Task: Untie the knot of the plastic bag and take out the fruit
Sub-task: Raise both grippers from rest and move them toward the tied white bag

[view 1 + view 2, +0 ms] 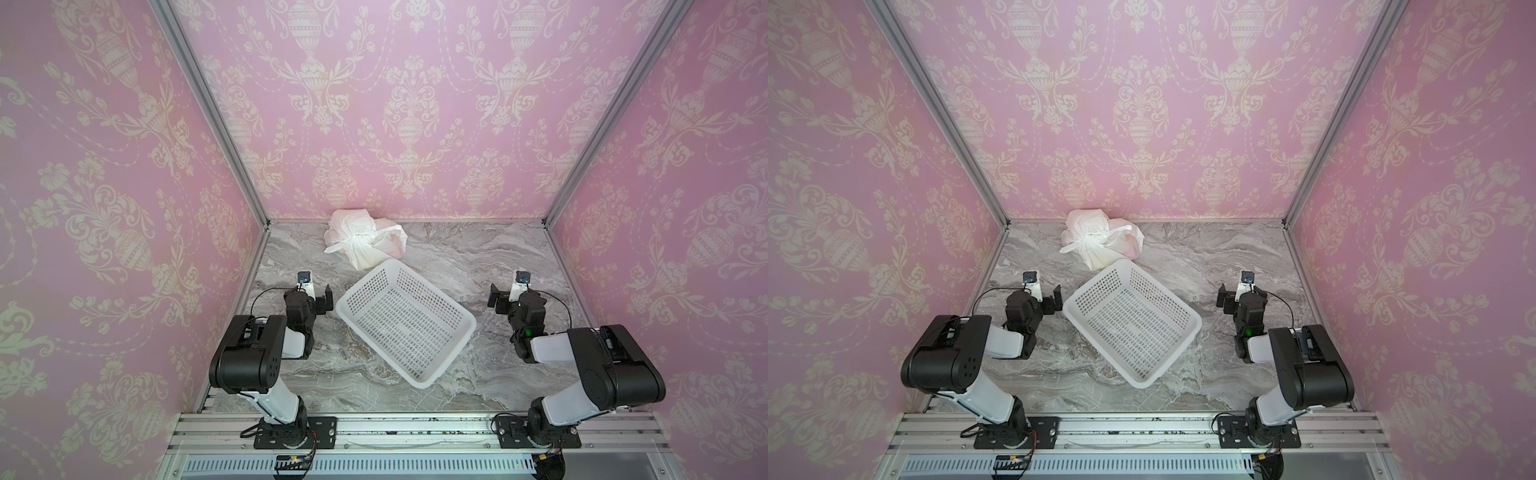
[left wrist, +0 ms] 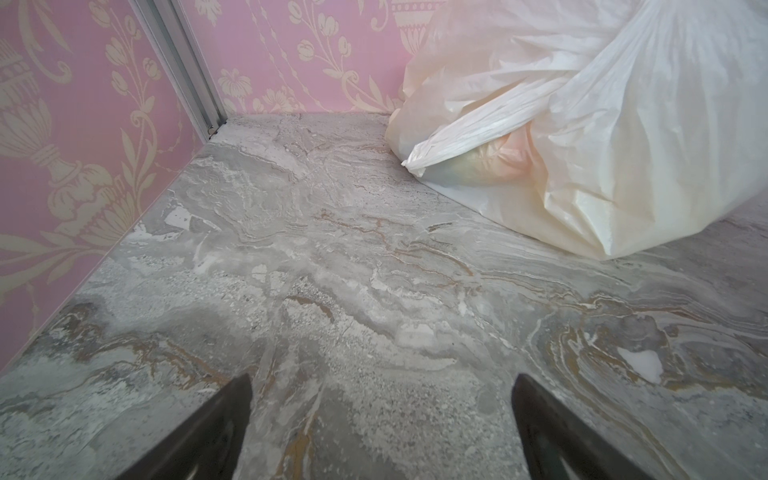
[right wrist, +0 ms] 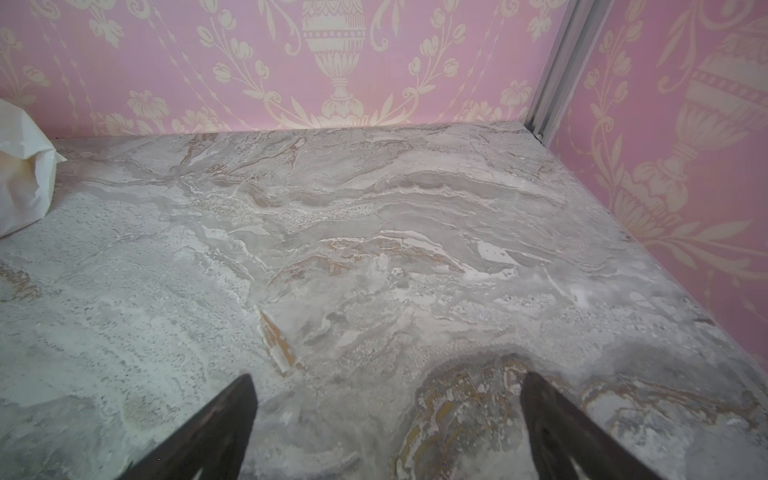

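Work is not begun: the knot [image 1: 356, 241] is tied on the plastic bag [image 1: 347, 226], which lies by the back wall just behind the basket [image 1: 340, 311], the fruit [image 2: 494, 160] inside (faint colours through the film). Left gripper [image 2: 382, 376] and right gripper [image 3: 387, 375] gape wide, both empty.
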